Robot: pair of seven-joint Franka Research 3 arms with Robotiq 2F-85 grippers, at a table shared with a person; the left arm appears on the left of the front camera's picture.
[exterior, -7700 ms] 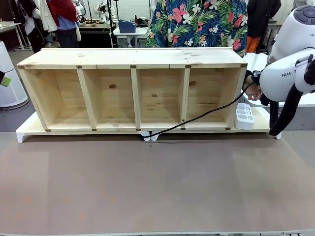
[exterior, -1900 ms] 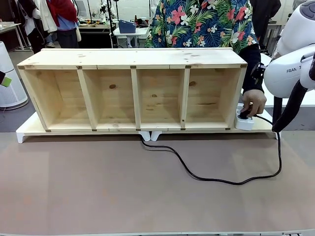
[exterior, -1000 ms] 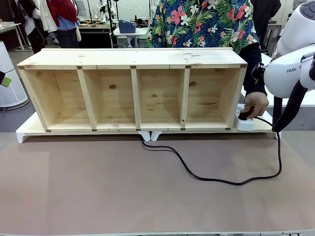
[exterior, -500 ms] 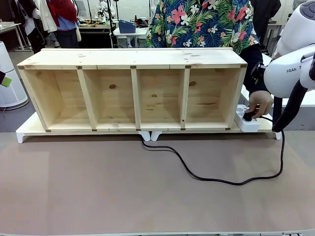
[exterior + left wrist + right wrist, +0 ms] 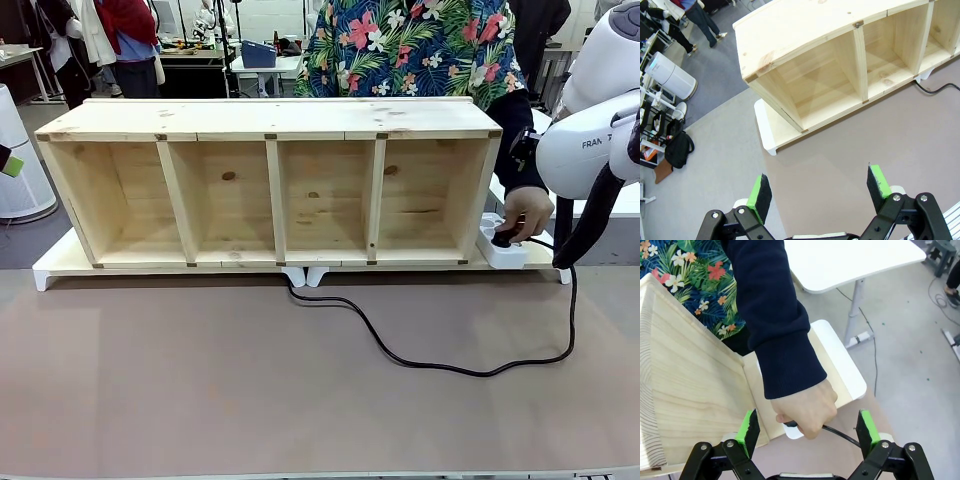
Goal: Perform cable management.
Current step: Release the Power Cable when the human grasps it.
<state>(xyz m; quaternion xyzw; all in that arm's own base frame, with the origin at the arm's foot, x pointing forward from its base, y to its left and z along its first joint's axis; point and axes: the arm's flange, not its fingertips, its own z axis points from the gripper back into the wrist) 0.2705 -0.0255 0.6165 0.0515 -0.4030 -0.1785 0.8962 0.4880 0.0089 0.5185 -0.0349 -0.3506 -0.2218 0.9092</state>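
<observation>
Left end effector (image 5: 820, 192): pads spread wide, empty, above the brown tabletop (image 5: 200, 380).
Shelf (image 5: 270, 185): wooden, four bays, at 12 o'clock.
Cable (image 5: 440, 365): loops across the tabletop from shelf's foot toward 3 o'clock.
Person's hand (image 5: 524, 212): grips the plug at the white power strip (image 5: 503, 252).
Right end effector (image 5: 809, 432): spread, empty, over that hand.

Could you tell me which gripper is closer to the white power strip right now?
Right. The right gripper hovers open just above the power strip; the left gripper hangs open off the shelf's opposite end.

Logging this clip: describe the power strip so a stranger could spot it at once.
Find the long wooden shelf with four open compartments. At its right end a small white power strip sits on the white base, under the person's hand, with the black cable running from it.
</observation>
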